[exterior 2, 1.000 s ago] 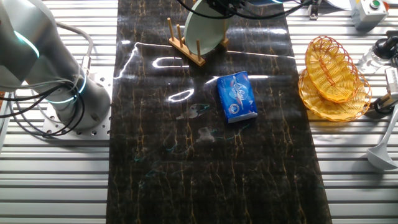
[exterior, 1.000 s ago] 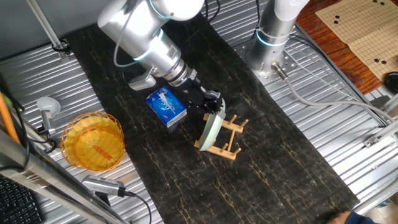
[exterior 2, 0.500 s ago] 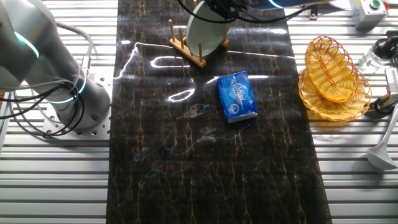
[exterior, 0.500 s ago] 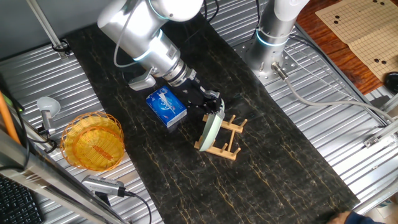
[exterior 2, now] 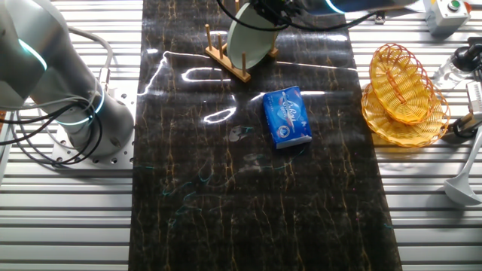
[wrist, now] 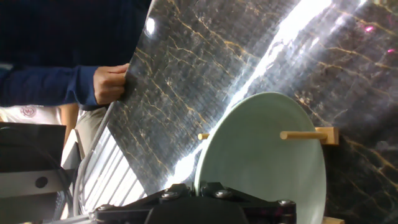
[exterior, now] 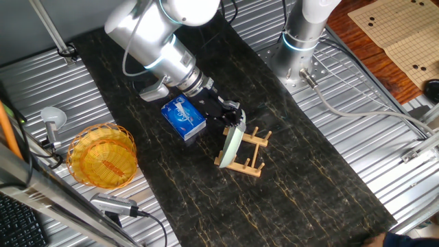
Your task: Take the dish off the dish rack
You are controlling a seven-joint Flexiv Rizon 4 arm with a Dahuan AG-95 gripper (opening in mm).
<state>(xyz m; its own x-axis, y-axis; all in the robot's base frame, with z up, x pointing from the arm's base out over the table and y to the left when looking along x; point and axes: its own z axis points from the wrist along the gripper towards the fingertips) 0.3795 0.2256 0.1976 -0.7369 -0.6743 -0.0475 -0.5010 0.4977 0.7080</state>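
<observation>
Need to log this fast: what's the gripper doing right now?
Gripper: at the top rim of the dish, which stands on the rack; it is closed on the rim.

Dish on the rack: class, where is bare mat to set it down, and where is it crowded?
Free: the dark mat below the blue packet. Crowded: the strip where gripper, dish and dish rack cluster beside that packet.

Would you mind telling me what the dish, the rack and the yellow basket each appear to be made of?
The dish looks like glazed ceramic or melamine: smooth, pale mint, softly glossy. The dish rack appears to be unfinished light wood, judging by its dowel pegs and matte tan colour. The yellow basket seems woven wicker or plastic strand, with an open lattice.
</observation>
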